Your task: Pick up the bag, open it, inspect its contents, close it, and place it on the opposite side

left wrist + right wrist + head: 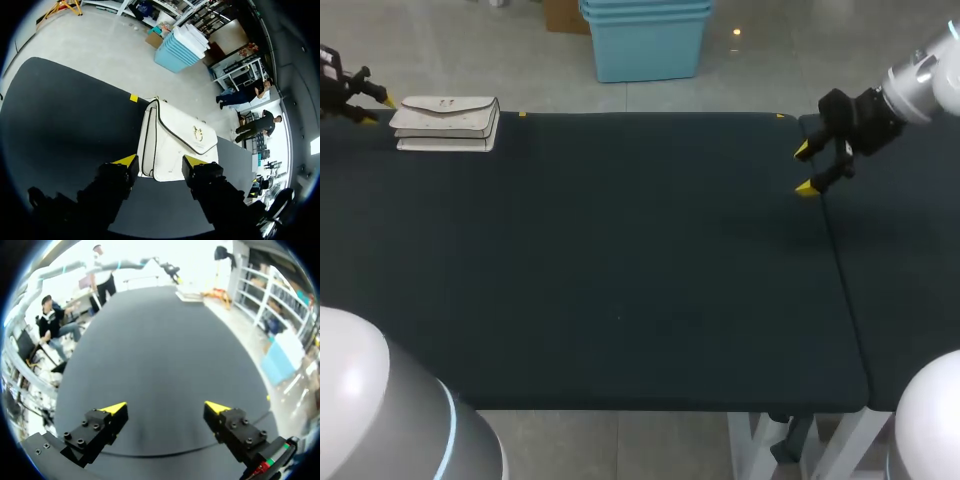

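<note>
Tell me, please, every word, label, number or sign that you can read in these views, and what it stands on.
No text can be read in any view.
White bag: its flap carries only a small gold clasp; no lettering can be made out.
Yellow marker at the far edge of the table: blank.

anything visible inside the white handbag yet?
No. The white handbag lies shut on the table, flap down with its gold clasp showing; the flap covers whatever is inside.
</note>
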Robot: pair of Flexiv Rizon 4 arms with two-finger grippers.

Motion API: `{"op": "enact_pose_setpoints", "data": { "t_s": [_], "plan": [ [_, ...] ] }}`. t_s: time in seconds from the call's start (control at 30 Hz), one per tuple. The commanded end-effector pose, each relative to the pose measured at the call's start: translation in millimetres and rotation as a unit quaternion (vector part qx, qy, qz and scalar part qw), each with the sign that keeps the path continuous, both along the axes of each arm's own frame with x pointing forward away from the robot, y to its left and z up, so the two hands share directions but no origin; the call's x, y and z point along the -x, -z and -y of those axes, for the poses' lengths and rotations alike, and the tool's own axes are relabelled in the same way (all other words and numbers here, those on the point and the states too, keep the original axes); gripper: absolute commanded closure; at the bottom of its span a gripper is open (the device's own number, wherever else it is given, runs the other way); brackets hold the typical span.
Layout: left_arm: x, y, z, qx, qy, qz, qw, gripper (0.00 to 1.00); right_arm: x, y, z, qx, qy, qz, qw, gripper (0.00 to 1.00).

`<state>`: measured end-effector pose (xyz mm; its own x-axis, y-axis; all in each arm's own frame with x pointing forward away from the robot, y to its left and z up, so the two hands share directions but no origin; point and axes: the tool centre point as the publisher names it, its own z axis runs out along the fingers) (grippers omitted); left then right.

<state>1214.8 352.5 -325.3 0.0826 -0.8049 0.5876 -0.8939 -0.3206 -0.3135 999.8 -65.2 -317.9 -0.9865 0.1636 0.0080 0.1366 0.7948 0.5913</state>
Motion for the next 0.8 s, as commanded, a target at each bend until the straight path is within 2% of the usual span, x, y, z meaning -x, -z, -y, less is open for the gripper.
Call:
{"op": "enact_pose_setpoints", "data": {
  "t_s": [0.03, 0.4, 0.43, 0.47, 0.5, 0.53, 0.8],
  "plan": [
    [-19.6, 11.3, -3.2, 0.110, 0.215, -0.226, 0.944, 0.47, -1.6, -0.1, 0.4, -0.001, -0.002, -0.002, 1.000, 0.00],
    [-31.2, 30.4, 4.4, 0.132, 0.218, -0.235, 0.938, 0.56, -1.6, -0.1, 0.4, -0.001, -0.002, -0.002, 1.000, 0.00],
    [-31.4, 31.1, 5.0, 0.133, 0.218, -0.235, 0.938, 0.60, -1.6, -0.1, 0.4, -0.001, -0.002, -0.002, 1.000, 0.00],
    [-31.7, 31.9, 5.6, 0.134, 0.218, -0.235, 0.938, 0.71, -1.6, -0.1, 0.4, -0.001, -0.002, -0.002, 1.000, 0.00],
    [-31.8, 32.3, 6.0, 0.134, 0.217, -0.235, 0.938, 0.97, -1.6, -0.1, 0.4, -0.001, -0.002, -0.002, 1.000, 0.00],
    [-31.5, 32.5, 6.5, 0.137, 0.218, -0.234, 0.938, 1.00, -1.6, -0.1, 0.4, -0.001, -0.002, -0.002, 1.000, 0.00],
    [-8.0, 26.2, 13.5, 0.139, 0.233, -0.242, 0.932, 1.00, -1.6, -0.1, 0.4, -0.001, -0.002, -0.002, 1.000, 0.00]
  ]
}}
